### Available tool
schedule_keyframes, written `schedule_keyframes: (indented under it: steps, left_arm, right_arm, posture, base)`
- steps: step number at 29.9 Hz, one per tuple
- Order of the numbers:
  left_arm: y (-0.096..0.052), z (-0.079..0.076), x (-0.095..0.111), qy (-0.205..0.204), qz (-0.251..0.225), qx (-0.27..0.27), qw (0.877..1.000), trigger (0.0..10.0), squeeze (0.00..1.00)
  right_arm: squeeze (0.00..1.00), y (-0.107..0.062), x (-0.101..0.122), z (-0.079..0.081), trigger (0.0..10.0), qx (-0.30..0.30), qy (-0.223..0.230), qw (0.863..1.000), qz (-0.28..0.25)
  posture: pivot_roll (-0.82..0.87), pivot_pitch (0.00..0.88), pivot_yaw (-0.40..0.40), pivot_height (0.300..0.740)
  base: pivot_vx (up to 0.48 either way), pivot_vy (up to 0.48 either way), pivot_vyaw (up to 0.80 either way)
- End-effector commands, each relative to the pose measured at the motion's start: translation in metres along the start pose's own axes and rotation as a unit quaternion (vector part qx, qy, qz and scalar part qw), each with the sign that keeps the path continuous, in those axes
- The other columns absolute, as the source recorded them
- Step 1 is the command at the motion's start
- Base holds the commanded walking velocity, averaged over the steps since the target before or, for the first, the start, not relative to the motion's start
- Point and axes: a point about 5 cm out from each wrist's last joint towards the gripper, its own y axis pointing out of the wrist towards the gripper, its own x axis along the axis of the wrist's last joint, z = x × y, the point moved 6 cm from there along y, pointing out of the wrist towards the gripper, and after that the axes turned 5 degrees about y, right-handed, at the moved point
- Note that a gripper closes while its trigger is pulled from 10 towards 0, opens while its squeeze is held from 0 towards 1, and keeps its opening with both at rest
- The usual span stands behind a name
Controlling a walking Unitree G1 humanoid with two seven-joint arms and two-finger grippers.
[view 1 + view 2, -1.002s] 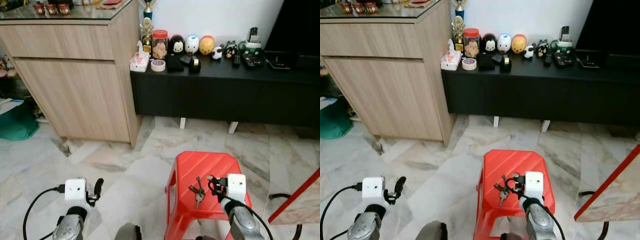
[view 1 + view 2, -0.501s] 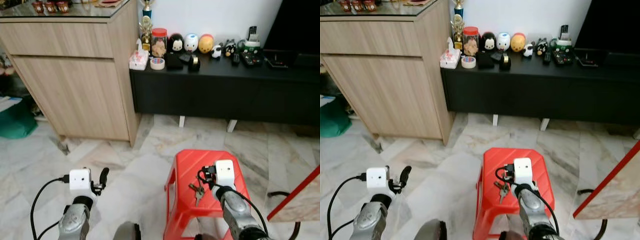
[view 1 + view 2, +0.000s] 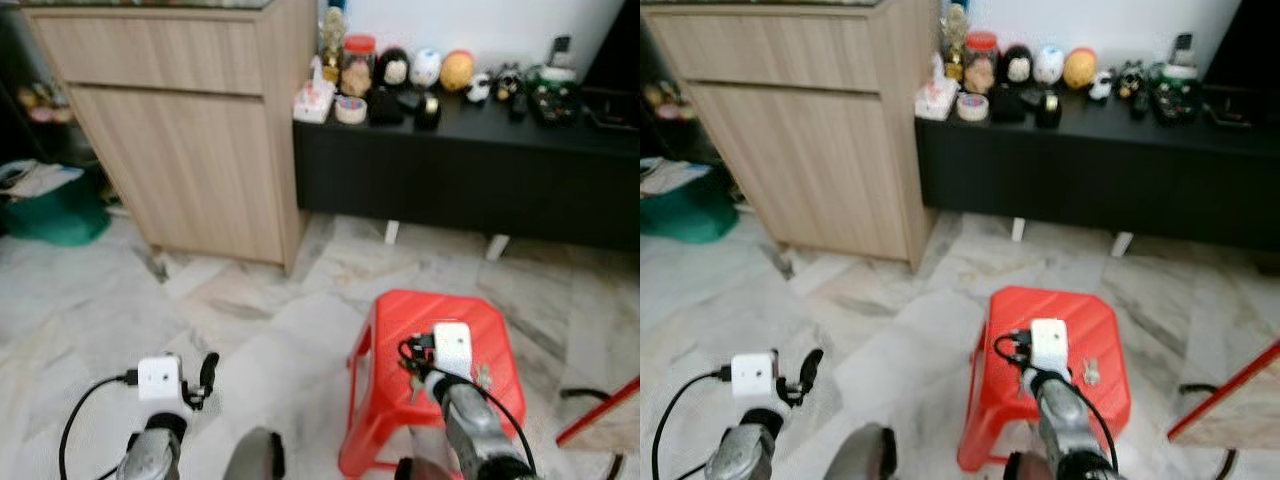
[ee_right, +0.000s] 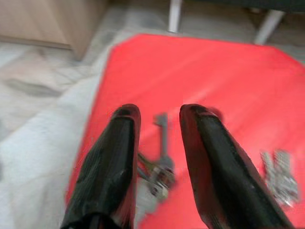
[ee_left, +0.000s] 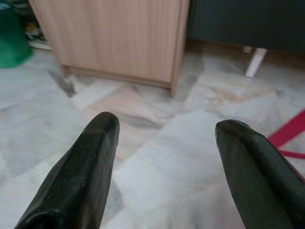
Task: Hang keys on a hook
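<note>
The keys (image 4: 159,164) lie flat on the red stool (image 3: 1095,395), and another small bunch (image 4: 279,171) sits near them. The right end effector (image 4: 159,112) hangs just above the keys with its fingers a little apart, holding nothing. I think it could slide the flat keys off the stool, or pinch only one. The left end effector (image 5: 164,129) is spread wide over the floor.

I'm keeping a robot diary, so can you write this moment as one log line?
right gripper: open, above keys | keys: lying on red stool, not gripped | left gripper: open, idle over floor | hook: not seen
</note>
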Motion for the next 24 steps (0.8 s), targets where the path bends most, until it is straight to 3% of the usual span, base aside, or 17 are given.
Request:
schedule_keyframes:
  steps: [1, 14, 24]
  left_arm:
    - [-0.003, 0.001, 0.001, 0.000, 0.000, 0.001, 1.000, 10.0, 0.00]
    - [-0.007, -0.004, 0.003, -0.004, 0.002, -0.002, 1.000, 10.0, 0.00]
    - [-0.003, -0.013, 0.009, -0.010, -0.002, -0.008, 1.000, 10.0, 0.00]
  right_arm:
    - [0.00, -0.001, -0.002, -0.001, 10.0, -0.007, 0.006, 1.000, 0.001]
    - [0.00, -0.001, 0.000, -0.006, 10.0, -0.019, -0.006, 1.000, -0.001]
    - [0.00, 0.006, 0.008, 0.016, 10.0, 0.023, -0.028, 0.999, 0.006]
  posture:
    - [0.11, 0.125, -0.038, 0.625]
    - [0.10, 0.172, -0.039, 0.585]
    - [0.11, 0.201, -0.043, 0.585]
  base:
    - [0.000, 0.000, 0.00]
    - [0.000, 0.000, 0.00]
    - [0.000, 0.000, 0.00]
